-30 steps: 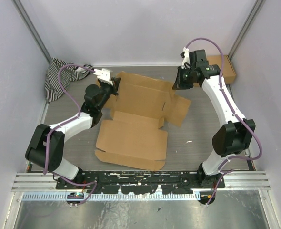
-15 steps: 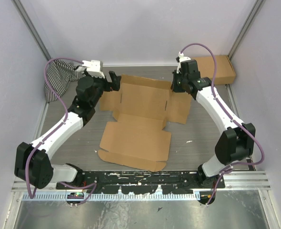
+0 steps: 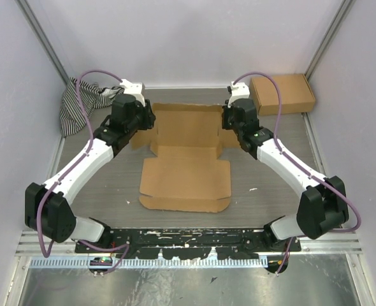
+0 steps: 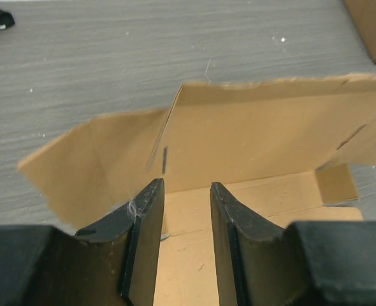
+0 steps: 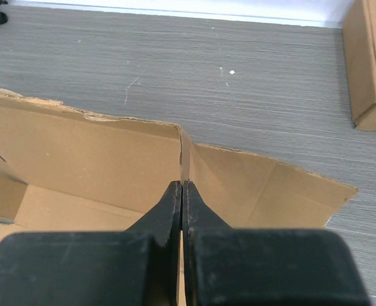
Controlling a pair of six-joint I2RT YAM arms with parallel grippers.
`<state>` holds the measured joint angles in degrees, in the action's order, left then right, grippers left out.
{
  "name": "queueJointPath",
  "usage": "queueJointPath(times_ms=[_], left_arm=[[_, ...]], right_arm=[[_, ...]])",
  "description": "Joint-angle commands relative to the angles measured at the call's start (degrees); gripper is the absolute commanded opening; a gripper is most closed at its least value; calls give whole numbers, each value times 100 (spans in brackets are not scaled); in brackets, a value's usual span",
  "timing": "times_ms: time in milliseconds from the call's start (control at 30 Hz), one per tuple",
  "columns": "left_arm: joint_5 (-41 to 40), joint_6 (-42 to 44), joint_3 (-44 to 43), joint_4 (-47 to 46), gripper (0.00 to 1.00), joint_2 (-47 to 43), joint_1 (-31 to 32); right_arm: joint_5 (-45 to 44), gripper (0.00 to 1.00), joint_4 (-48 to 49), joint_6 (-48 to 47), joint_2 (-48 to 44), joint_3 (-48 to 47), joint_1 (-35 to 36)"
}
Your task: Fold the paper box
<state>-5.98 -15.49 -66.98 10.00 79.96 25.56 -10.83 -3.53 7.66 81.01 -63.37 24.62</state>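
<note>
**Robotics laboratory test cell, seen from above.** The grey wood-grain counter [image 3: 263,178] is enclosed on the left, far and right sides by plain pale panels [image 3: 188,38] held between slanting metal posts [image 3: 41,35]. A white-and-black left arm [image 3: 89,156] and right arm [image 3: 283,164] are bolted to a black base plate [image 3: 188,237], which is fixed to an aluminium rail [image 3: 341,241] at the near edge. Purple cables [image 3: 99,72] are looped along both arms. A few loose items are laid out: a partly folded paper box [image 3: 185,182] in the middle, a striped cloth [image 3: 73,105] far left, and an assembled cardboard box [image 3: 282,93] far right.
</note>
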Motion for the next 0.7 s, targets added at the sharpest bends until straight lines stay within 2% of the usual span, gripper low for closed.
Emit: queueJointPath(times_ms=[0, 233, 433, 667], left_arm=[[-154, -42, -40, 451, 42, 99, -7], [-341, -43, -37, 652, 40, 30, -7], [-612, 117, -176, 670, 49, -86, -5], [-570, 159, -415, 729, 50, -1, 2]], right_arm=[[-393, 1, 844, 46, -320, 194, -24], [-259, 1, 719, 167, -402, 313, -1], [-228, 1, 1109, 162, -684, 765, 26], [-225, 1, 1565, 154, -939, 1196, 83]])
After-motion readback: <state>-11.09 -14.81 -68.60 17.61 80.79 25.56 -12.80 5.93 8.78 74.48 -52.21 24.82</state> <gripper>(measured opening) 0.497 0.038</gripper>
